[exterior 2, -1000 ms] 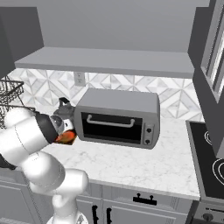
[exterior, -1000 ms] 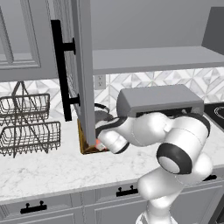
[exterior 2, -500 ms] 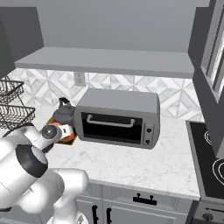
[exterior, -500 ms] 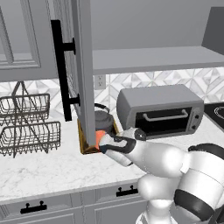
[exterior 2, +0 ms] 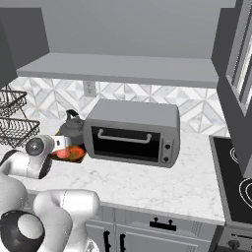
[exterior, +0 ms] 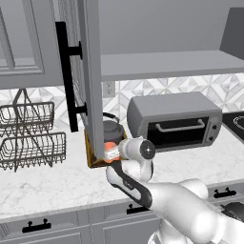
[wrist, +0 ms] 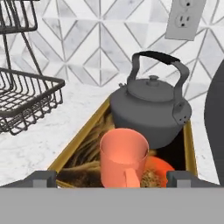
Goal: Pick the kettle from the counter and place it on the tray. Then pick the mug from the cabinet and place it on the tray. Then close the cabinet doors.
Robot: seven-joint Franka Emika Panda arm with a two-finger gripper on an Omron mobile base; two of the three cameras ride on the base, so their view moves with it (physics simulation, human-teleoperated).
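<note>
The orange-red mug (wrist: 124,155) stands upright on the golden-rimmed tray (wrist: 78,141), just in front of the dark grey kettle (wrist: 148,109), which is also on the tray. My gripper (wrist: 111,179) is open, one fingertip on each side of the mug and clear of it. From the left base view the hand (exterior: 114,153) hovers at the tray (exterior: 90,155) by the mug (exterior: 110,147), with the kettle (exterior: 113,127) behind. The cabinet door (exterior: 90,71) with its black bar handle stands open over the tray. Kettle (exterior 2: 71,129) and mug (exterior 2: 69,153) sit left of the toaster oven.
A grey toaster oven (exterior: 174,119) stands right of the tray on the marble counter (exterior: 47,181). Wire baskets (exterior: 28,138) hang at the left. A cabinet shelf (exterior 2: 123,69) spans above; another door (exterior 2: 236,74) stands open at the right, over a stove (exterior 2: 241,182).
The arm's elbow has swung down and back toward the base, and the hand has drawn back slightly from the tray. The mug stays on the tray; the jaws stay wide.
</note>
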